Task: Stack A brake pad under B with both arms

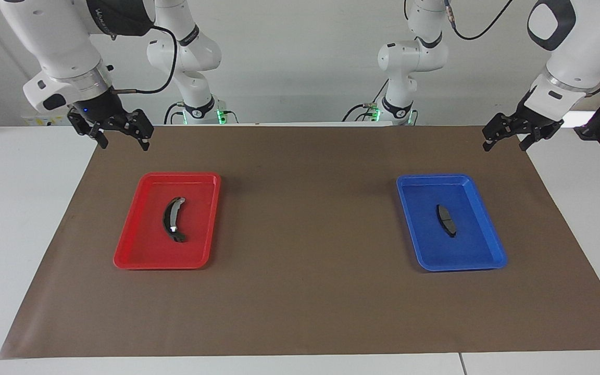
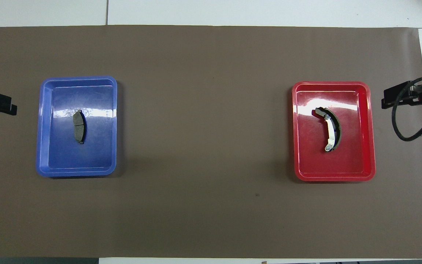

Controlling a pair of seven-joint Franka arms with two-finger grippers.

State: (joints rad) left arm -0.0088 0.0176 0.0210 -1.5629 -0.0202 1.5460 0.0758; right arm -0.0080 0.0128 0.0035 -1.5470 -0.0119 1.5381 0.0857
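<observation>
The small flat dark-grey brake pad A [image 1: 446,220] lies in a blue tray [image 1: 435,177] toward the left arm's end; it also shows in the overhead view [image 2: 79,126]. The long curved piece B [image 1: 173,219] with its silvery edge lies in a red tray [image 1: 180,175] toward the right arm's end, and shows in the overhead view [image 2: 330,129] too. My left gripper [image 1: 504,146] is open and empty, raised over the mat's edge beside the blue tray. My right gripper [image 1: 123,145] is open and empty, raised over the mat's edge beside the red tray.
A brown mat [image 1: 305,234] covers the white table between and around the two trays. In the overhead view the blue tray [image 2: 79,78] and red tray [image 2: 332,84] sit wide apart. A black cable [image 2: 401,124] hangs by the right gripper.
</observation>
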